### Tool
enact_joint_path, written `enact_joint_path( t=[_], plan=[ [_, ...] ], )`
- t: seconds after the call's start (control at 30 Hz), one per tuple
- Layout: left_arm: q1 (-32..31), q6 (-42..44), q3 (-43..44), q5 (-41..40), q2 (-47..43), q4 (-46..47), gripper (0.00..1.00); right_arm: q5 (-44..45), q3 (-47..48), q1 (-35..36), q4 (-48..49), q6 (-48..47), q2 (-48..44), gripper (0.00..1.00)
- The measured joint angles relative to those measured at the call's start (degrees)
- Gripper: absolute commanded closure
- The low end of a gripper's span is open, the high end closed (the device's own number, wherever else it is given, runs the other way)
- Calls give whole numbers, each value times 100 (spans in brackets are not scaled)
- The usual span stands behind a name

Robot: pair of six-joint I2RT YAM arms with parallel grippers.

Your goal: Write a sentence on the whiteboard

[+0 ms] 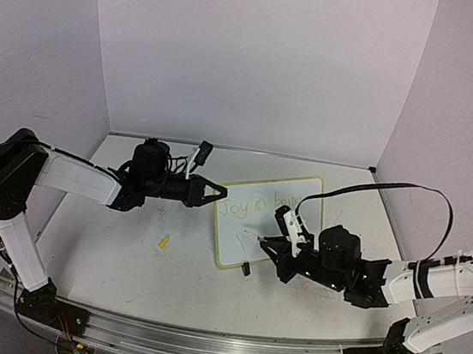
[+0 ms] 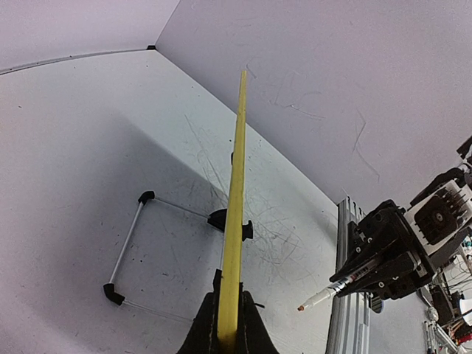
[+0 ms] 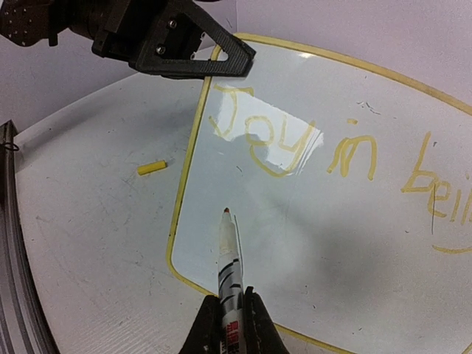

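Observation:
The whiteboard [image 1: 233,241] stands tilted at the table's middle, its pale-yellow rim edge-on in the left wrist view [image 2: 237,162]. The sentence [image 3: 295,147] in yellow-green handwriting reads "Joy in bei..." along the board's top; it also shows in the top view [image 1: 259,206]. My left gripper [image 1: 217,194] is shut on the board's upper left rim [image 2: 228,324]. My right gripper [image 3: 228,324] is shut on a white pen [image 3: 229,258]. Its reddish tip hovers a little off the board's bare lower left part [image 3: 332,243], below "Joy".
A small yellow pen cap [image 1: 163,241] lies on the table left of the board [image 3: 152,168]. A black clip foot [image 1: 245,269] sits at the board's near edge. A wire stand [image 2: 127,243] lies behind the board. Walls close the table's back and sides.

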Motion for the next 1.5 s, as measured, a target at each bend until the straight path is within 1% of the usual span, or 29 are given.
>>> enact_joint_path(
  t=[0.4, 1.27, 1.5],
  plan=[
    [-5, -3, 0, -19, 0, -2, 100, 85, -113, 12, 353, 90, -20, 100],
    [-15, -24, 0, -48, 0, -21, 100, 216, -147, 15, 392, 96, -19, 100],
    [-15, -24, 0, -48, 0, -28, 100, 533, -147, 15, 385, 125, -19, 100]
  ],
)
